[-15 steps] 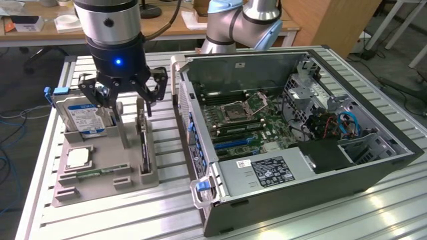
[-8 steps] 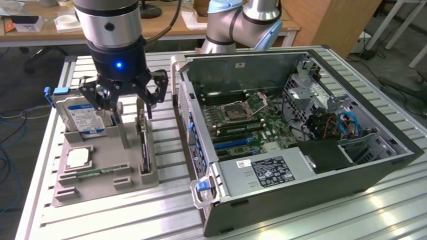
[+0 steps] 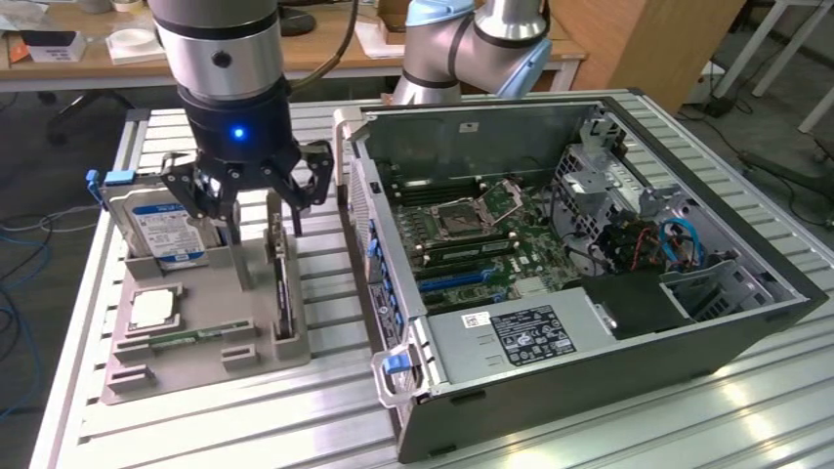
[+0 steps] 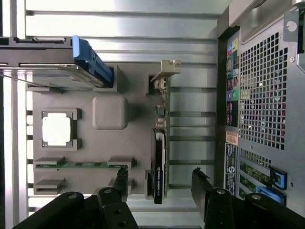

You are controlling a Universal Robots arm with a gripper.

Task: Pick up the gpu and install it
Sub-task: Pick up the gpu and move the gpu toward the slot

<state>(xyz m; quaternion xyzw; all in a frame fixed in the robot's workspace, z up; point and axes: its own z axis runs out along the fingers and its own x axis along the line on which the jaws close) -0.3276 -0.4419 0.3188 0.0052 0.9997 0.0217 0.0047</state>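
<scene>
Bench (image 3: 195, 430) of slatted aluminium is carrying everything I'm looking at, with wooden desks (image 3: 326, 54) sitting behind it across the room. I'm seeing a grey holder tray (image 3: 195, 363) sitting toward the exterior view's left. It's keeping the hard drive (image 3: 156, 230) standing on edge, a processor chip (image 3: 154, 310) lying flat, a green memory stick (image 3: 195, 337) lying in its slot, and the gpu (image 3: 279, 283) standing on edge along the side nearest the computer case (image 3: 729, 322). That case is lying open just beside the tray, showing its motherboard (image 3: 482, 234) and power supply (image 3: 521, 332). My claw (image 3: 268, 244) is hanging spread apart right above the gpu, one finger either side, not touching it.
</scene>
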